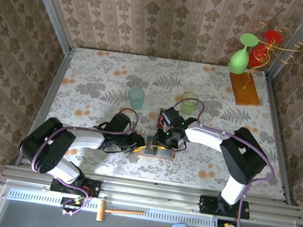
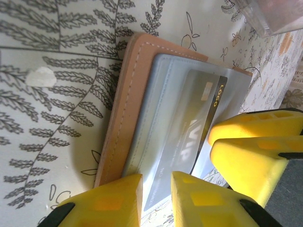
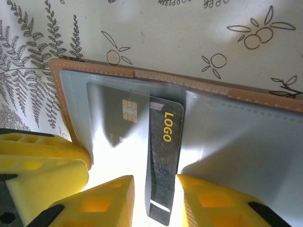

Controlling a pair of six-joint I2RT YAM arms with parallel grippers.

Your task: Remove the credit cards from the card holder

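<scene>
We see the wallet (image 1: 157, 148) lying open and flat near the middle of the table's (image 1: 100, 77) front edge, its long axis running left to right along that edge. The two arms meet over it from opposite sides.

The left gripper (image 2: 156, 198) sits at the wallet's left end. Its fingers are close together, with the edge of the grey pocket passing between them, but they are part open, not clamped there as an anchor.

The dark card (image 3: 165, 142) is partly out of its pocket. The half with the chip lies under the clear sleeve, while the bare strip marked LOGO points straight into the right gripper (image 3: 155, 203). That gripper's fingers stand on either side of the strip, and in the right wrist view there is a clear gap between them. We read that as straddling the card, not pinching it.

For the coming move, the relation that matters is that the exposed strip lines up with the right gripper's approach. We think the pull should run back along that line, away from the left arm. The right arm is the nearer to the card. A skewed pull could jam the card in the sleeve or drag the wallet.
</scene>
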